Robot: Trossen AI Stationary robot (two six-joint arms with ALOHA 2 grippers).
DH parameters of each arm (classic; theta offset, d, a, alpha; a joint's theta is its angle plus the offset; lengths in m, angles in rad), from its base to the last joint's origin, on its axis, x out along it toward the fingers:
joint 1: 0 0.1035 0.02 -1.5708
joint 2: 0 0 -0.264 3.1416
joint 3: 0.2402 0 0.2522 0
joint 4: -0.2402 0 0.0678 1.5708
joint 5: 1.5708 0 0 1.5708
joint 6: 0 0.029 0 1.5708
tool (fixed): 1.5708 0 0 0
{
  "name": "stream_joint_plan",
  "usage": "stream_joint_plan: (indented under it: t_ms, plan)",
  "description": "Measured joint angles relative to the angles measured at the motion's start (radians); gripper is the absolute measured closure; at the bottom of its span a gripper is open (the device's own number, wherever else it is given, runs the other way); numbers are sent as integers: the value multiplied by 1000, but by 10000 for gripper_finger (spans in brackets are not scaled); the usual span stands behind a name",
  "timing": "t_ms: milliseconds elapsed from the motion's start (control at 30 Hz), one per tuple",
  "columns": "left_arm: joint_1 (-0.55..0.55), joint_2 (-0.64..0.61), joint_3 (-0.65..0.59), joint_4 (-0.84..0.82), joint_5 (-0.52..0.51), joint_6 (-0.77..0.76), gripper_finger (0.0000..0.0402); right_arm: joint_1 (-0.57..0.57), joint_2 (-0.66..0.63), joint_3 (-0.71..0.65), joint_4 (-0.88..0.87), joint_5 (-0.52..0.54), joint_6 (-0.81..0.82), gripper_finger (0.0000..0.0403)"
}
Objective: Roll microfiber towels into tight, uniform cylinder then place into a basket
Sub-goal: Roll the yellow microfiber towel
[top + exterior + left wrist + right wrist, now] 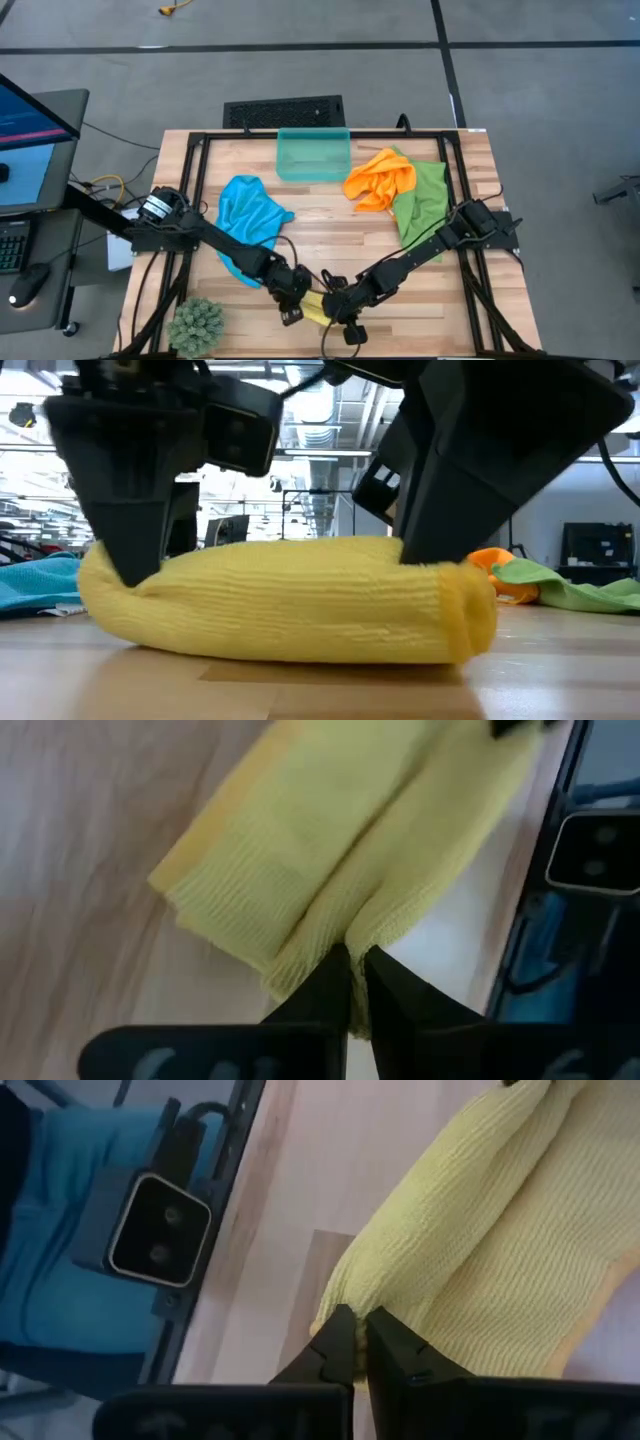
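I had the left pincer and right pincer each pinching an end of the rolled yellow towel on the worktop; soft, light, likely to unroll

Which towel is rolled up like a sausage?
The yellow towel, at the table's front edge. It is rolled into a log and pinched at each end by the left tool and right tool. The blue, orange and green ones lie crumpled.
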State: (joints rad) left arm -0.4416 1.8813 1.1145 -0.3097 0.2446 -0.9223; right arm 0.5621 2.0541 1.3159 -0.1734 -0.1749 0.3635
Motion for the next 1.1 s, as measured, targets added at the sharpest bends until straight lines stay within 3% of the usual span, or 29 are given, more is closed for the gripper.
stream_joint_plan:
  t_ms: [367,733,1100]
  plan:
    - [190,-1,0,-23,254,-137,390,-5,-1,0,4,-12,40,377]
    - [225,69,2,-30,259,-278,390,-3,-4,1,-70,111,51,374]
    - [230,128,4,8,327,-292,390,0,-6,3,-140,128,-16,366]
